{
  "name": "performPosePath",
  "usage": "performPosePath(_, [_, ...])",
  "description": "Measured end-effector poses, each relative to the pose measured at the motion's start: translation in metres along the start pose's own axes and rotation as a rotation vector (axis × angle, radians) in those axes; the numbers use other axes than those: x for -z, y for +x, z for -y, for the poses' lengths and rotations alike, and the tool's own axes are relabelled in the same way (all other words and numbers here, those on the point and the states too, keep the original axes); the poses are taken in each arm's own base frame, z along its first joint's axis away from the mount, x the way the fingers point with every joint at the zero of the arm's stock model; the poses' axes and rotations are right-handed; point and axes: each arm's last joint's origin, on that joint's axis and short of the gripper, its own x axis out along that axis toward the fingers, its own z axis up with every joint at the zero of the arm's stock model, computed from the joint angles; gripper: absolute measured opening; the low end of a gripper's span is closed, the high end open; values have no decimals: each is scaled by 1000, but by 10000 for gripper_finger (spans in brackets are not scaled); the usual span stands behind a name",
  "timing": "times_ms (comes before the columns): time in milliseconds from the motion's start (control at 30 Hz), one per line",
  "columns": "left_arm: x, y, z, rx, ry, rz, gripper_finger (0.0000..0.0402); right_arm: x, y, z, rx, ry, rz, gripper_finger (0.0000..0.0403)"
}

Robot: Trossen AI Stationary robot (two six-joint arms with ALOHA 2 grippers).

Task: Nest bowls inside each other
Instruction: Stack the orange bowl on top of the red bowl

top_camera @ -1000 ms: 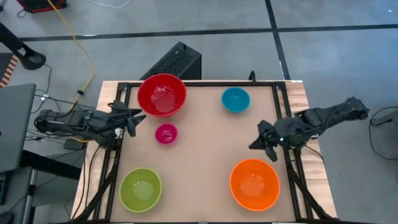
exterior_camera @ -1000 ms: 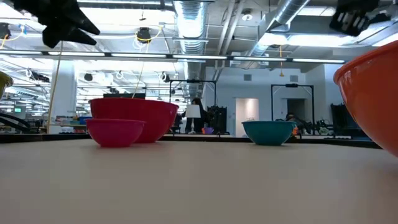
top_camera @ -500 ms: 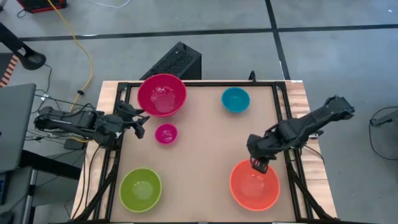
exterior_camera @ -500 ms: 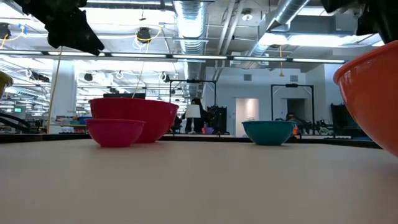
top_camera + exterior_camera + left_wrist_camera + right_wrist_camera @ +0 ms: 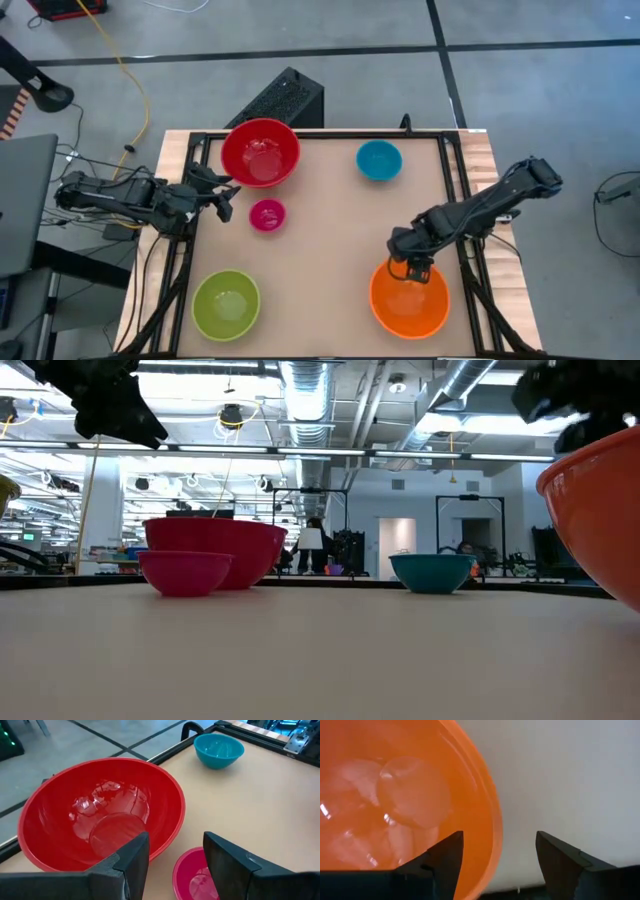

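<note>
Five glossy round plastic bowls are sitting separate, none nested, on the smooth tan bench (image 5: 320,250): red bowl (image 5: 260,152) at far-left corner, blue bowl (image 5: 379,159) by far edge, small pink bowl (image 5: 267,215) just near of the red, green bowl (image 5: 226,304) at near-left corner, orange bowl (image 5: 409,296) near right edge. Right gripper (image 5: 412,268) is hanging w/ fingers spread, straddling the orange bowl's far rim, arm reaching in from right edge. Left gripper (image 5: 222,195) is waiting, released, at left edge, btwn red & pink bowls.
</note>
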Motion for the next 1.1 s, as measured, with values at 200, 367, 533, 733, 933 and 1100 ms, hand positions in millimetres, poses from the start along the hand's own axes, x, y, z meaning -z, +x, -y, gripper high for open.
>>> performPosePath(200, [0,0,0,3,-11,-2,176,1,29,9,-11,-25,4,248])
performPosePath(367, [0,0,0,1,-36,-5,176,-1,38,10,-37,-29,20,221])
performPosePath(533, [0,0,0,1,-41,-5,176,-4,37,11,-48,-71,39,122])
performPosePath(733, [0,0,0,0,-47,-4,176,-12,35,22,-119,-75,8,15])
performPosePath(933, [0,0,0,1,-48,-5,176,-29,18,32,-201,-38,30,8])
performPosePath(1100, [2,0,-1,-6,-49,-17,176,-54,-22,38,-250,-60,198,5])
